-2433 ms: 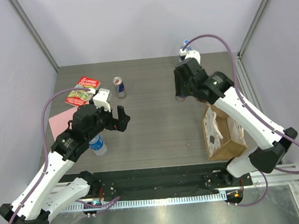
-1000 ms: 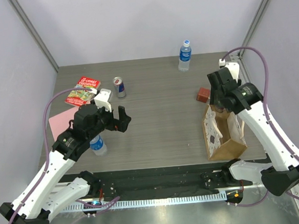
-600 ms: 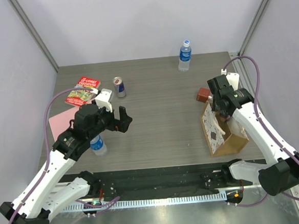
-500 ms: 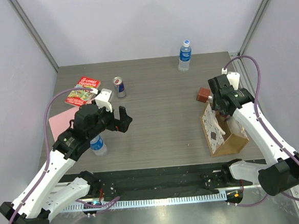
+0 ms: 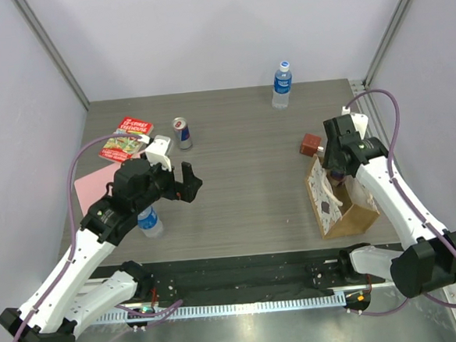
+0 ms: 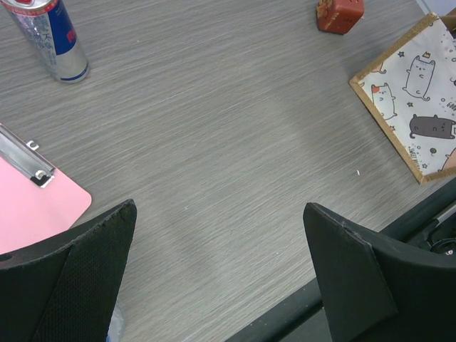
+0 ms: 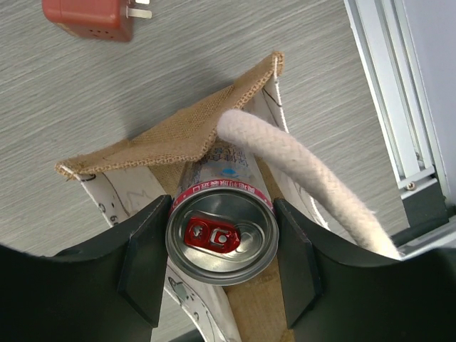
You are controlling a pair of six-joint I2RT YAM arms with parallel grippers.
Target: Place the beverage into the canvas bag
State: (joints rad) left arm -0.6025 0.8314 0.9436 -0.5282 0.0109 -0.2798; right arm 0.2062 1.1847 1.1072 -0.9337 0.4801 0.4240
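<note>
1. Silver beverage can (image 7: 221,239) with a red pull tab sits clamped in the closed right gripper (image 7: 222,251), at the mouth of the tan-brown canvas bag (image 7: 178,139) by the bench's (image 5: 244,178) right edge.
2. Lowering and release are left, I judge.
3. Room is tight: the cream rope handle (image 7: 299,171) lies just beside the can, and a folded burlap flap (image 7: 153,149) narrows the mouth.
4. Wide open and empty, the left gripper (image 6: 221,285) hangs over the bench's left half.

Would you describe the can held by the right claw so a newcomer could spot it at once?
Look to the right edge of the table, where the canvas bag stands open. At its mouth, the right claw grips an upright can. Unlike the blue-and-silver can across the table, this one has a pale body.
</note>
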